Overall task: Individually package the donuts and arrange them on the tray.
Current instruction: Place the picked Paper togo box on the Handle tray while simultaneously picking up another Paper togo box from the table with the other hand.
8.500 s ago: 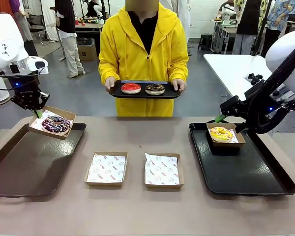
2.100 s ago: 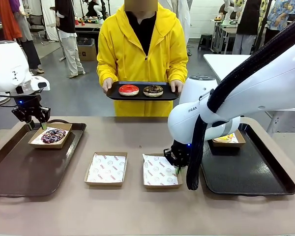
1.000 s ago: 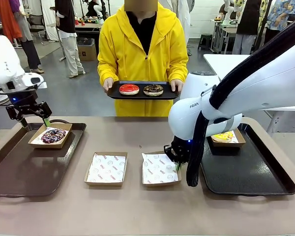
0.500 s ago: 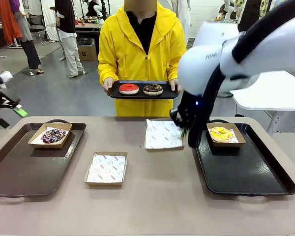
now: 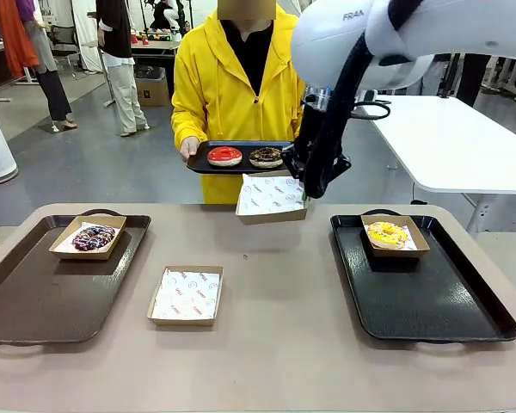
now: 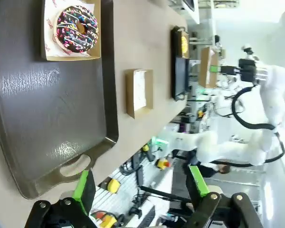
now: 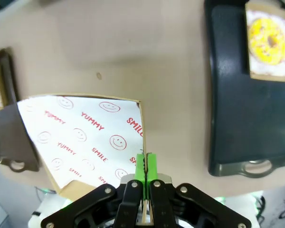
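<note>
Since half a second ago the right claw (image 5: pixel 304 191) has carried its paper-lined box (image 5: pixel 269 198) higher above the worktop (image 5: pixel 267 361), to just below the near edge of the small tray (image 5: pixel 203 161) that the person (image 5: pixel 241 77) holds. In the right wrist view its pads are pinched together on the box's rim. Four donuts, counted: the red donut (image 5: pixel 224 156) and chocolate donut (image 5: pixel 265 157) side by side on the held tray, the sprinkled donut (image 5: pixel 93 237) boxed on the left tray (image 5: pixel 43 301), the yellow donut (image 5: pixel 387 233) boxed on the right tray (image 5: pixel 430 310). Four boxes in all – one empty box (image 5: pixel 186 294) lies on the worktop between the two trays. The left claw (image 6: pixel 141 186) hangs high, drawn back off the left tray, fingers spread apart.
</note>
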`<state>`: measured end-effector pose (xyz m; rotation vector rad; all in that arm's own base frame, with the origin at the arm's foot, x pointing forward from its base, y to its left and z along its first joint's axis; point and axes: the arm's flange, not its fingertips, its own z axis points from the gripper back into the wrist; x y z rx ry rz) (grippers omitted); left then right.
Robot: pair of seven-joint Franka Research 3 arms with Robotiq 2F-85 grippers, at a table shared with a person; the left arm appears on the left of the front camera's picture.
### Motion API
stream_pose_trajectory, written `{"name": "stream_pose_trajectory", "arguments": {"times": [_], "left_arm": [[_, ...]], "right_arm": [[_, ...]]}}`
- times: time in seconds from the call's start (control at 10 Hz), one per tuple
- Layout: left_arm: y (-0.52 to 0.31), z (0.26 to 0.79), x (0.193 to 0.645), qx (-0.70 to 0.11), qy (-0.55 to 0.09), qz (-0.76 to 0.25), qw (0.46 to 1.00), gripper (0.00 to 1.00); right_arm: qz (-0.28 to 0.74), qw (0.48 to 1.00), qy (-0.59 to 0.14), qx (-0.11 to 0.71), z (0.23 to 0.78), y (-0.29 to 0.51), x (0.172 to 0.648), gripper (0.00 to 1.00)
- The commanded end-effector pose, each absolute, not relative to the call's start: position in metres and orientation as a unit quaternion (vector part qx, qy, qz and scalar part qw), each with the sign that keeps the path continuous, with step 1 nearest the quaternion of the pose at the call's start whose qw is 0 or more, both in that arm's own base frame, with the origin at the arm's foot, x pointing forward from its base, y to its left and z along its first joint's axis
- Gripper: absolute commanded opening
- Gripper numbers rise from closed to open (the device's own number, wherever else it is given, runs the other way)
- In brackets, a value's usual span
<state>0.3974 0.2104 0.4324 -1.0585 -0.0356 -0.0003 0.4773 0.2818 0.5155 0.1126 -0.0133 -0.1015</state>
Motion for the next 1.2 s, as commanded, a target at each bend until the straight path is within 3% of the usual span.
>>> {"name": "stream_pose_trajectory", "arguments": {"times": [0.0,0.6,1.1], "left_arm": [[0.225,0.420,0.411,-0.548,-0.016,0.030,0.836,1.00],[0.243,0.413,0.374,-0.579,-0.044,0.122,0.805,1.00],[0.250,0.402,0.383,-0.575,-0.025,0.091,0.813,1.00]], "right_arm": [[-0.063,0.997,0.000,0.039,0.517,0.299,0.503,0.00],[-0.043,0.998,0.003,0.044,0.510,0.306,0.552,0.00],[-0.050,0.997,-0.001,0.063,0.507,0.301,0.544,0.00]]}}
